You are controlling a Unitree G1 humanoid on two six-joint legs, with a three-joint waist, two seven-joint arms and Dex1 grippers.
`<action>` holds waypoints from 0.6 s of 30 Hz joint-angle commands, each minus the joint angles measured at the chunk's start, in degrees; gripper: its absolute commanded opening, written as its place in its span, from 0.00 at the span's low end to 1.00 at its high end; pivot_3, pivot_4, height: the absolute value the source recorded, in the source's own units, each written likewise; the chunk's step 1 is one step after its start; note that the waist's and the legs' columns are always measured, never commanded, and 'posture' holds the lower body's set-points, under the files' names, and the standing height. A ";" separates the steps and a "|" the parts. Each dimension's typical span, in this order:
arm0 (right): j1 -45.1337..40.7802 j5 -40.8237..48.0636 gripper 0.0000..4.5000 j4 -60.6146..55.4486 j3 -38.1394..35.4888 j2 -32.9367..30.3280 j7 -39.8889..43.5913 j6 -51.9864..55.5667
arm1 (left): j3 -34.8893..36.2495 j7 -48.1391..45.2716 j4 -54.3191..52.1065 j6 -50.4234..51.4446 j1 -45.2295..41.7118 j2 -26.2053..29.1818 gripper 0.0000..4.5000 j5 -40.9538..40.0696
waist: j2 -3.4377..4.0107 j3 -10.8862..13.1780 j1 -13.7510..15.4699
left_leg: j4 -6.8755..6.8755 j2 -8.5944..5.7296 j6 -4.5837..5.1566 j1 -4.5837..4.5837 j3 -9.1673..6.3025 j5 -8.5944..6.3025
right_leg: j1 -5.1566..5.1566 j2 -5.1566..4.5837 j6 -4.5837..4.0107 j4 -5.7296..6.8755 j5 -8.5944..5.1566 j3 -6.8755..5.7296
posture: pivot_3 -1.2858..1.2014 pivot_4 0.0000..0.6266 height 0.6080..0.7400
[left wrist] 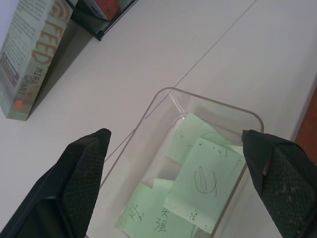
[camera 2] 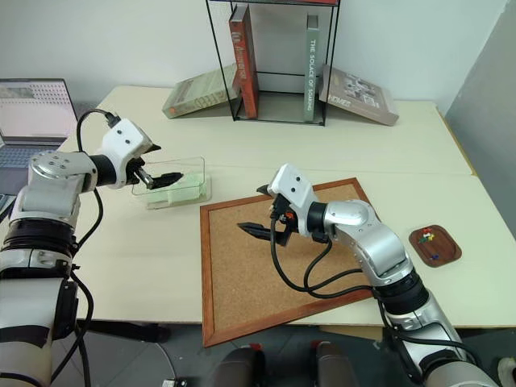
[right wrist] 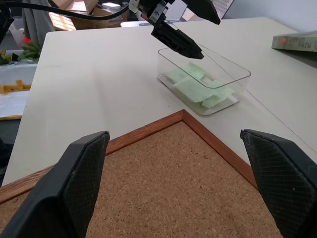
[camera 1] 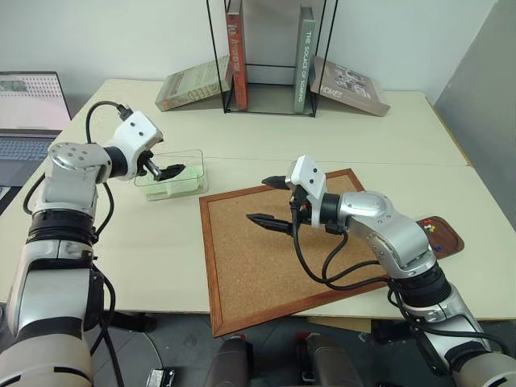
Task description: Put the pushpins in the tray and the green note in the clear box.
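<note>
From the head camera, my left pincer (camera 1: pixel 169 172) hung spread wide over the clear box (camera 1: pixel 196 165) left of centre in the frame, gripping nothing. Green notes (camera 1: pixel 179 185) lay flat inside the box. My right pincer (camera 1: pixel 273 203) hovered above the cork board (camera 1: pixel 242 266) mid-frame, its fingers also apart and empty. The small reddish-brown tray (camera 2: pixel 446 255) sat at the right edge on the tabletop (camera 1: pixel 363 137), with coloured pushpins (camera 2: pixel 428 237) in it. By my judgement both parts of the job looked done; doing the step in hand well meant lifting the left pincer straight up, clear of the box walls, so no fingertip dragged a slip out or tipped the box.

My left wrist camera looked down between my black fingers (left wrist: pixel 74 183) into the box and showed what the head camera could not: several overlapping green slips, some with handwriting on them.

My right wrist camera, over the board's wooden corner, caught the left pincer from the side, poised above the box rim without touching it. The tray was told best by the head camera.
</note>
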 commanded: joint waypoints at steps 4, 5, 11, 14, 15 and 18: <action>2.21 0.41 1.00 -3.00 -5.10 0.75 -2.34 -4.58 | 5.33 1.69 -18.15 9.51 2.28 -1.18 0.99 -7.69 | 0.00 0.00 0.12 | 0.02 -0.02 0.00 -0.01 -0.02 0.00 | 0.02 -0.01 0.00 -0.01 0.00 0.04 | 0.52 0.24 1.00; 3.16 0.54 1.00 -3.59 -5.94 0.73 -2.77 -5.11 | 5.69 3.08 -21.47 10.57 3.31 -2.12 0.99 -8.31 | 0.00 0.00 0.16 | 0.02 -0.02 0.00 -0.01 -0.02 0.00 | 0.03 -0.02 0.00 0.00 0.00 0.05 | 0.52 0.24 1.00; 13.19 0.51 1.00 -8.34 -13.12 -0.63 -6.18 -10.38 | 3.85 10.11 -43.55 19.19 16.68 -7.74 0.99 -8.97 | -0.01 -0.01 0.20 | 0.03 -0.05 -0.01 0.02 -0.01 0.01 | 0.10 -0.11 -0.01 0.00 0.01 0.13 | 0.52 0.24 1.00; 19.36 0.79 1.00 -10.52 -16.11 -3.09 -5.53 -12.29 | 4.34 12.30 -51.40 22.80 23.72 -10.73 0.99 -11.58 | -0.01 -0.01 0.09 | -0.02 -0.03 -0.02 0.08 0.02 0.01 | 0.11 -0.10 -0.02 0.01 0.01 0.16 | 0.52 0.24 1.00; 21.21 0.70 1.00 -11.03 -16.79 -3.92 -5.24 -13.05 | 4.51 13.09 -53.51 23.23 25.84 -11.63 0.99 -12.11 | -0.01 -0.01 0.10 | -0.01 0.00 -0.02 0.08 0.01 0.01 | 0.09 -0.07 -0.02 0.01 0.01 0.14 | 0.52 0.24 1.00; 26.88 1.99 1.00 -12.67 -19.26 -6.25 -3.87 -14.36 | 4.62 14.69 -58.93 24.28 32.45 -12.81 0.99 -12.86 | -0.01 0.00 0.09 | -0.03 0.06 -0.03 0.27 0.02 0.02 | 0.22 -0.02 0.19 0.04 -0.14 0.16 | 0.52 0.24 1.00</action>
